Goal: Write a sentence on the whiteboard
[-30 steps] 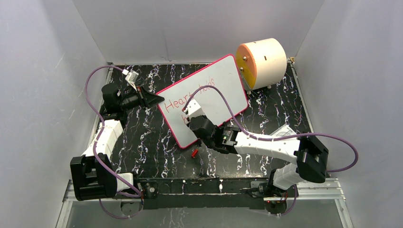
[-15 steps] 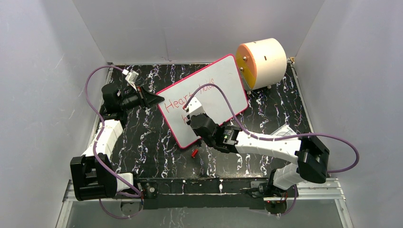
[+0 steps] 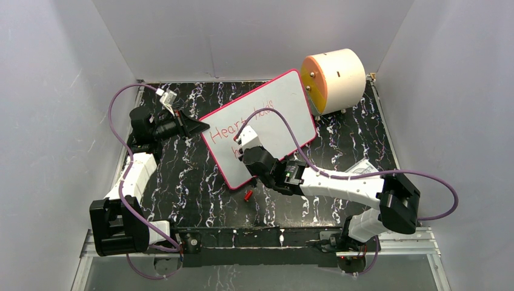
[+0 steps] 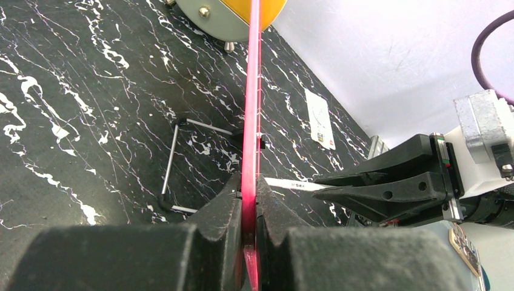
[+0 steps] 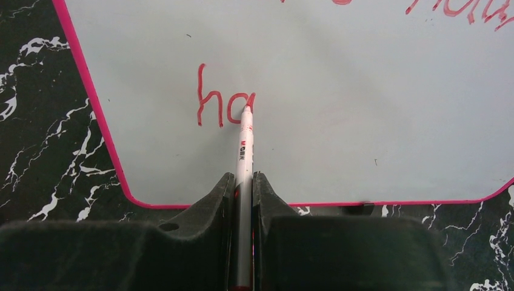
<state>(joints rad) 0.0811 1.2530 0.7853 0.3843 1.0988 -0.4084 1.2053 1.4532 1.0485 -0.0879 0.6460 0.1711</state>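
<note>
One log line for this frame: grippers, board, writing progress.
left gripper: shut on whiteboard rim | right gripper: shut on marker, tip on whiteboard | sentence: second line reads "ha", tip at the a

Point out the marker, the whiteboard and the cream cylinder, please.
marker point(image 5: 243, 142): right wrist view, white barrel near the tip.
whiteboard point(image 5: 363, 121): right wrist view, bare white face.
cream cylinder point(image 3: 342, 73): top external view, curved cream side.

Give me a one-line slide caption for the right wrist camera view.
Right gripper shut on a marker, its tip on the whiteboard at the red "ha" of the unfinished sentence.
</note>
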